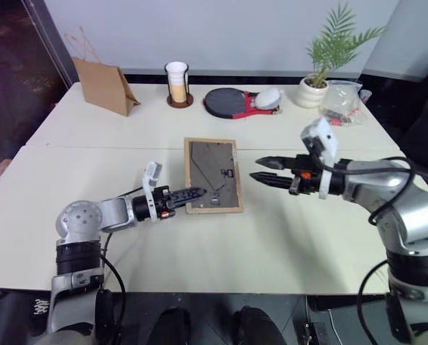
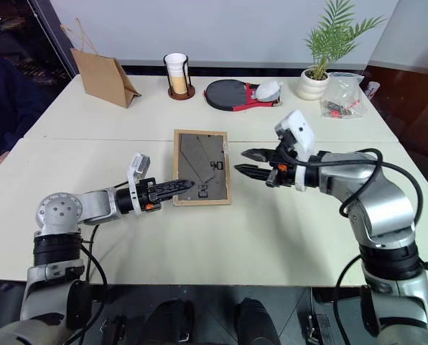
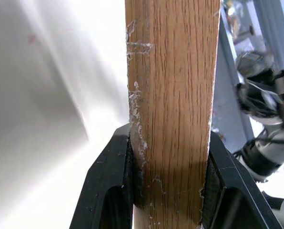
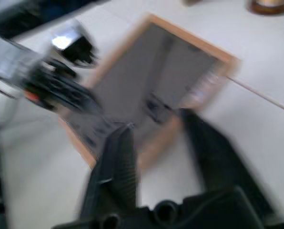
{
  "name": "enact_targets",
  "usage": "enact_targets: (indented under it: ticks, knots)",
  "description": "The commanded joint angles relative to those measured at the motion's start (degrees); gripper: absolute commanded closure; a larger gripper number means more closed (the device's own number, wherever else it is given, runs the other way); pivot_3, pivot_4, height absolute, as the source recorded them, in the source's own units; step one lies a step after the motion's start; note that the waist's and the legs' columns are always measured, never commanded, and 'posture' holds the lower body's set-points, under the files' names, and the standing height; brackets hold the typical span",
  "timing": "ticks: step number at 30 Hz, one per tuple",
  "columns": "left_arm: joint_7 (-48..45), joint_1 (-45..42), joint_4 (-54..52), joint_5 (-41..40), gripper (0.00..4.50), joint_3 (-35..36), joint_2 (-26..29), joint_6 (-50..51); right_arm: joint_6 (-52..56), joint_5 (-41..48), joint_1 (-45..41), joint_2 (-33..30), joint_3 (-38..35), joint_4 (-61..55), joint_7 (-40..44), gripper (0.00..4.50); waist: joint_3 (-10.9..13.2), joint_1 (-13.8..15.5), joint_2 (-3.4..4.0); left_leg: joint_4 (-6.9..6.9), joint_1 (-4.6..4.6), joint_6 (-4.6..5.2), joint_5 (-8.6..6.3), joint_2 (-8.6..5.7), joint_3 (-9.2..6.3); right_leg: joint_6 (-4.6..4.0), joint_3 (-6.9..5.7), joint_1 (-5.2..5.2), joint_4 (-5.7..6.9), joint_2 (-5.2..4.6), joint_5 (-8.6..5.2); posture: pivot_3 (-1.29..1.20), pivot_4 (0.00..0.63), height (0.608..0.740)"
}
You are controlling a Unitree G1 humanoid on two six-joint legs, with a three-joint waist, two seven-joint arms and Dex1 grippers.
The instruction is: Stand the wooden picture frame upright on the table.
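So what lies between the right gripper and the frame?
Nothing: in the left eye view, bare table separates the open right gripper from the frame.

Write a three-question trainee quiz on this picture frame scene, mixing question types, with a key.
1. True or false: the left gripper is shut on the edge of the wooden picture frame.
2. Multiple choice: which side of the frame faces up? A) the portrait front B) the dark back panel C) cannot tell
3. Fill in: the right gripper hangs beside the frame with its fingers ____.

Key
1. True; the left wrist view shows both fingers pressed against the wood.
2. B
3. Open, gripping nothing.
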Motion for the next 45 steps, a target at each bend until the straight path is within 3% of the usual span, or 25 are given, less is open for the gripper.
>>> enact_targets:
  ticks: [1,2,3,15,24,45]
  knots:
    - [-4.59,-0.72,-2.65,0.56,3.45,-2.73,0.68,-2.41,1.40,2.29,-5.36,2.74,2.07,3.54,-1.16,0.69,0.00,-0.04,0.00,0.00,-0.01,0.00,0.00,0.00,0.04,0.00,0.03,-0.04,0.01,-0.01,0.00,0.00,0.150,0.740]
    - [-5.74,-0.42,-3.45,0.88,3.45,-3.82,1.05,-2.83,1.22,2.19,-6.54,3.43,2.92,5.22,-1.23,0.19,0.00,-0.03,0.00,0.00,-0.03,0.00,0.00,0.00,0.04,0.00,0.02,-0.05,0.01,-0.01,0.00,0.00,0.150,0.740]
    - [-6.72,-0.05,-4.33,1.00,3.45,-4.69,1.29,-3.12,0.94,2.08,-7.59,4.10,3.83,7.02,-1.07,0.08,0.00,-0.04,0.00,0.00,-0.02,0.00,0.00,0.00,0.04,0.00,0.03,-0.05,0.01,-0.02,0.00,0.00,0.150,0.740]
    - [-9.30,3.36,-11.10,0.35,3.45,-7.33,1.88,-3.65,-1.94,1.67,-12.04,6.99,10.15,18.60,2.26,0.08,0.01,-0.25,0.02,-0.02,-0.06,0.03,-0.02,0.05,0.05,0.00,0.02,-0.11,0.00,-0.04,0.00,0.00,0.150,0.740]
    - [-7.87,3.70,-9.71,0.53,3.45,-6.14,1.27,-4.36,0.41,6.44,-12.42,8.64,10.27,14.53,5.12,0.08,0.01,-0.08,0.02,-0.02,-0.07,0.03,-0.02,0.03,0.05,0.01,0.02,-0.11,0.00,-0.08,0.00,0.00,0.150,0.740]
    - [-7.54,3.71,-4.67,1.92,3.45,-3.28,0.63,-6.10,5.68,14.05,-8.35,1.91,4.16,1.39,1.77,0.08,0.02,-0.05,0.01,-0.07,-0.07,0.05,-0.03,0.03,0.04,-0.02,0.01,-0.13,-0.02,-0.18,-0.01,0.00,0.150,0.740]
